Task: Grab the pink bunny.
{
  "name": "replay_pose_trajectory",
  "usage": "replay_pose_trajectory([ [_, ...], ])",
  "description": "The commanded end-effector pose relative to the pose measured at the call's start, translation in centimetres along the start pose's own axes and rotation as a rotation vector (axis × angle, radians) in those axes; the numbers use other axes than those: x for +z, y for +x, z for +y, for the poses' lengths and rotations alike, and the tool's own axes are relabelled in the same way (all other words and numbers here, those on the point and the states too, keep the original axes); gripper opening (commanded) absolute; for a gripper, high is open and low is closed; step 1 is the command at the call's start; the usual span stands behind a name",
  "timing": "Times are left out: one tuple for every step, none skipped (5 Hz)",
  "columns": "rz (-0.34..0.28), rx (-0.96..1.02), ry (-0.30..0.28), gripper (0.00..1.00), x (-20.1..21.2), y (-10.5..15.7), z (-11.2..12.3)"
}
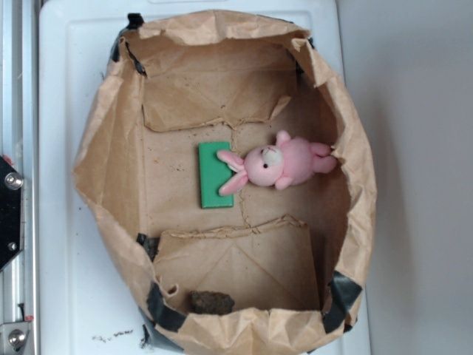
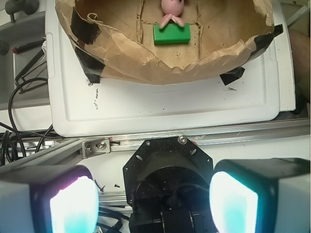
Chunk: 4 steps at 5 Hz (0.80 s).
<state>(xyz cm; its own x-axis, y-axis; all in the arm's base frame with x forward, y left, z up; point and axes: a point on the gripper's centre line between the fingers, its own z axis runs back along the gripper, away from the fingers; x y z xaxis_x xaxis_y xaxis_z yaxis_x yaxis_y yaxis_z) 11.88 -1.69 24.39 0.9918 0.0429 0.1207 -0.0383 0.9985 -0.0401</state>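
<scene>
The pink bunny (image 1: pixel 277 164) lies on its side on the floor of an open brown paper bag (image 1: pixel 111 163), head toward the left, its ears resting on the edge of a flat green block (image 1: pixel 215 175). In the wrist view the pink bunny (image 2: pixel 172 7) shows only partly at the top edge, just beyond the green block (image 2: pixel 171 34). My gripper (image 2: pixel 153 204) is open, its two glowing pads far apart with nothing between them. It hangs over the robot's black base, well short of the bag. The gripper does not show in the exterior view.
The bag sits on a white tray (image 1: pixel 66 111), its rim held by black tape (image 1: pixel 164 307). A dark brown lump (image 1: pixel 211 301) lies inside the bag's near end. An aluminium rail (image 2: pixel 146 141) and cables (image 2: pixel 24 97) lie between gripper and tray.
</scene>
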Motion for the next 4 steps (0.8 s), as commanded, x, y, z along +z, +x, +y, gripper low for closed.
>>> replay_pose_trajectory([
  [0.0, 0.0, 0.0, 1.0, 0.0, 0.0, 0.0],
  [-0.03, 0.071, 0.031, 1.0, -1.0, 3.8, 0.0],
  [-0.048, 0.152, 0.064, 1.0, -2.9, 7.6, 0.7],
  [-0.069, 0.151, 0.075, 1.0, -4.6, 10.3, 1.3],
])
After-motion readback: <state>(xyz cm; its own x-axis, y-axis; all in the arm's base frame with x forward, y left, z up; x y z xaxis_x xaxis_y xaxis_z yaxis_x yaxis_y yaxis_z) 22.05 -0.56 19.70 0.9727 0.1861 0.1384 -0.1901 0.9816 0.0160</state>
